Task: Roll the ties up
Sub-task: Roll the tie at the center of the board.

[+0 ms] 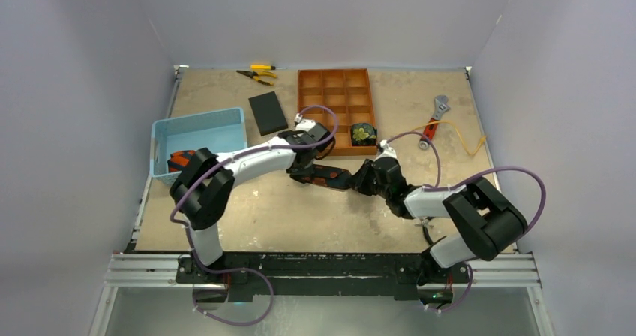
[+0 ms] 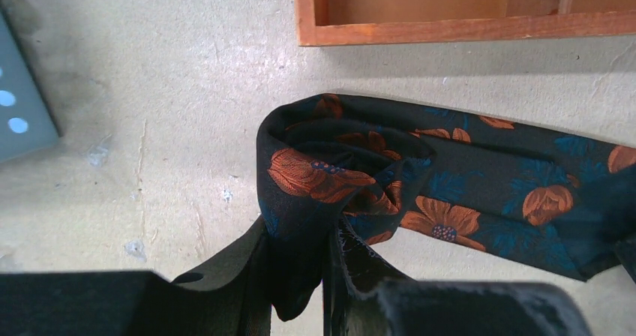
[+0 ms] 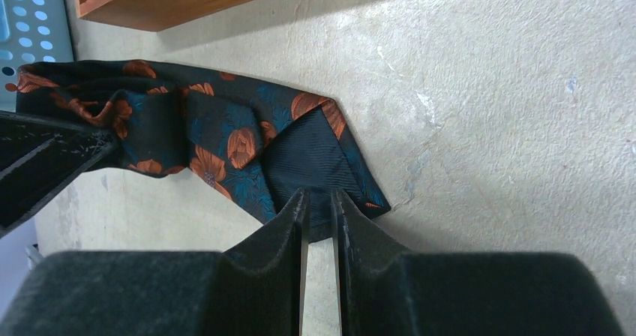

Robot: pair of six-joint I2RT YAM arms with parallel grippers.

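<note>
- Left claw (image 2: 311,257) is clamped narrow on the bunched-up end of the floral tie (image 2: 465,178), with cloth squeezed between its fingers. The right claw (image 3: 319,212) is nearly closed too, resting on the pointed tip at the other end without pinching it.
- That floral tie lies on the surface (image 1: 300,216), between the two claws, just in front of the wooden tray (image 1: 334,88). To me it looks light, thin and totally floppy: the left end is crumpled into folds rather than a neat coil. The weave is probably slick, so I'd guess any roll springs loose once the pinch lets go.
- Where to grab: I'd take it at the bunched end across the full width, not by one corner. I'd also keep the tail flat and lightly taut from the tip. Nothing fragile here, but a corner grip would likely just twist it.
- A dark-and-orange bundle (image 1: 178,160) sits at the near edge of the blue basket (image 1: 199,130), half hidden by the left arm. Could be another tie, can't tell.
- A rolled tie (image 1: 364,134), black with greenish gold, sits in the tray's near right compartment. It's too small from above to judge how tight it is.
- Small stuff: the right claw's own fingers hide some of the cloth beneath them. I can't tell if the left bunch is a real roll or just a wad. In the left wrist view the tie runs off the right edge.
</note>
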